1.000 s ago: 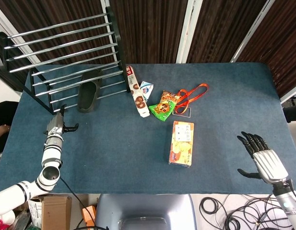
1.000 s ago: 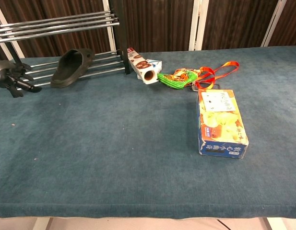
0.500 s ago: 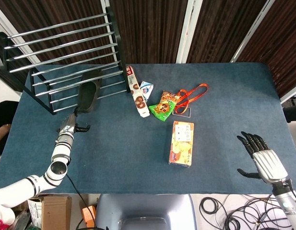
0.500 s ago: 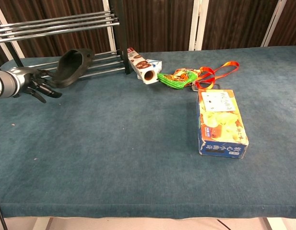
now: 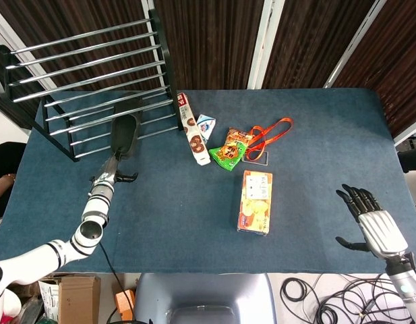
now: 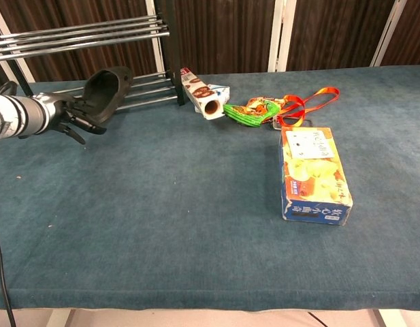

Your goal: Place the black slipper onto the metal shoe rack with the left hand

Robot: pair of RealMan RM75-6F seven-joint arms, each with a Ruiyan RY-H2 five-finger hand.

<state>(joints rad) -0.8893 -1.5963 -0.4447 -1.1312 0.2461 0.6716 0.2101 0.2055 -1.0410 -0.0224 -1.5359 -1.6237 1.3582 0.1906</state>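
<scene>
Head view: the black slipper [image 5: 125, 135] is lying on the lower rails of the metal shoe rack [image 5: 93, 74] at far left, its near end hanging over the blue bench [image 5: 315, 135]. The left robot hand [image 5: 113, 173] is sitting at the slipper's near end, fingers pointing toward it; contact is likely, but whether it is gripping cannot be told here. The right robot hand [image 5: 371, 225] is hovering at the near right corner, fingers spread, holding nothing. In the middle a cookie tube [image 5: 193, 128], a small white carton [image 5: 206, 126], a green snack bag [image 5: 229, 150], an orange lanyard [image 5: 268, 133] and a yellow snack box [image 5: 254, 201] are lying on the bench. Chest view: the slipper [image 6: 104, 92] is tilting up, heel end raised, toe end over the lower rack [image 6: 80, 37] bars. The left robot hand [image 6: 75, 113] is touching the slipper's left near edge with fingers partly curled; a firm grasp cannot be told. The snack box [image 6: 313, 174] is lying at right. The right robot hand is out of this view.
</scene>
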